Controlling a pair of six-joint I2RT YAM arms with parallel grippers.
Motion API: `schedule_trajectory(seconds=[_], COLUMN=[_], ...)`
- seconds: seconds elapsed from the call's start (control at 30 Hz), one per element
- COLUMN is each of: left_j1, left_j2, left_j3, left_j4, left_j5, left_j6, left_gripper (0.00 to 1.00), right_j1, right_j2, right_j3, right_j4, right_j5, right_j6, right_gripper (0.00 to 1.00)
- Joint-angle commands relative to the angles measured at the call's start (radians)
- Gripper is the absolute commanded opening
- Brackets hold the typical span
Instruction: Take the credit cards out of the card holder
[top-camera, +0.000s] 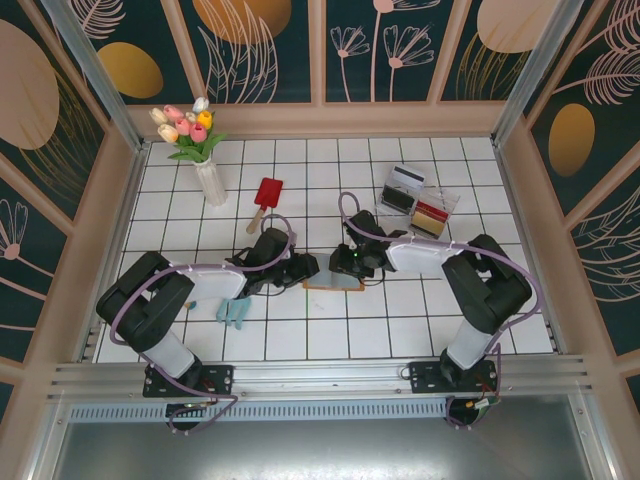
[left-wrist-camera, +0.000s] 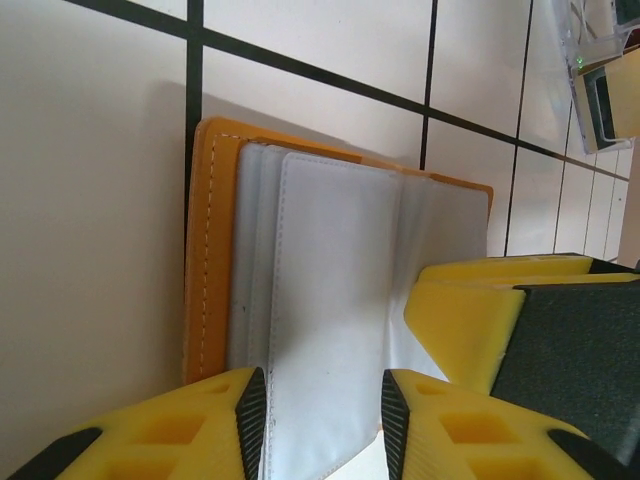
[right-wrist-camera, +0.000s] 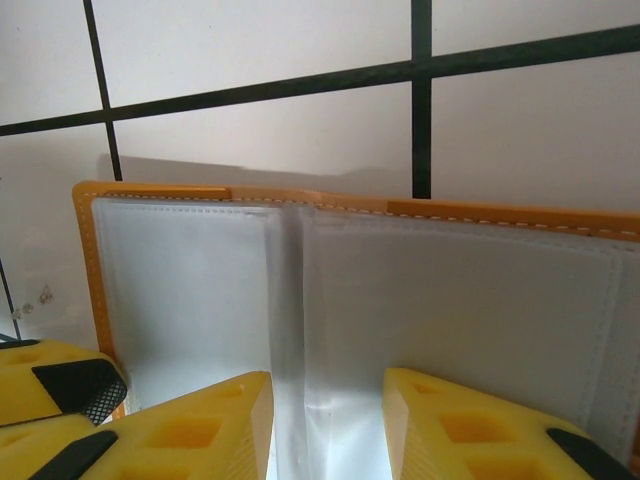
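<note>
Open orange-brown folding card holder (left-wrist-camera: 210, 250) flat on white tiled table (top-camera: 300, 340). Left gripper (left-wrist-camera: 325, 400) astride a pale pocket leaf, grip unclear. Right gripper (right-wrist-camera: 328, 400) parted over centre fold. Clear plastic tray (top-camera: 455, 203) behind, holding small flat cards.

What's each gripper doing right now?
Left gripper: open, straddling a pale sleeve of the holder.
Right gripper: open, straddling the holder's centre fold.

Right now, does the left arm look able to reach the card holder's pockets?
Probably yes. The card holder lies open, and the left gripper is open above its grey pockets. The right gripper is close by but does not block it.
</note>
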Motion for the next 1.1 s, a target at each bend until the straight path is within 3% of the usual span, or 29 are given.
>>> schedule_trajectory(seconds=[0.0, 0.33, 0.77, 1.07], left_j1=[-0.01, -0.018, -0.018, -0.018], left_j2=[0.024, 0.056, 0.039, 0.047], left_j3=[0.023, 0.038, 0.049, 0.03], left_j4=[-0.005, -0.02, 0.006, 0.12], left_j5=[0.004, -0.003, 0.044, 0.133], left_j6=[0.005, 0.022, 0.048, 0.027], left_gripper=[0.38, 0.38, 0.25, 0.25], right_j1=[0.012, 0.014, 0.021, 0.021], right_j2=[0.032, 0.054, 0.061, -0.073], right_j3=[0.019, 0.024, 0.019, -0.002], right_j4=[-0.024, -0.034, -0.024, 0.006], right_j5=[-0.003, 0.004, -0.002, 0.06], right_j6=[-0.015, -0.021, -0.018, 0.007], right_gripper=[0.35, 0.33, 0.2, 0.2])
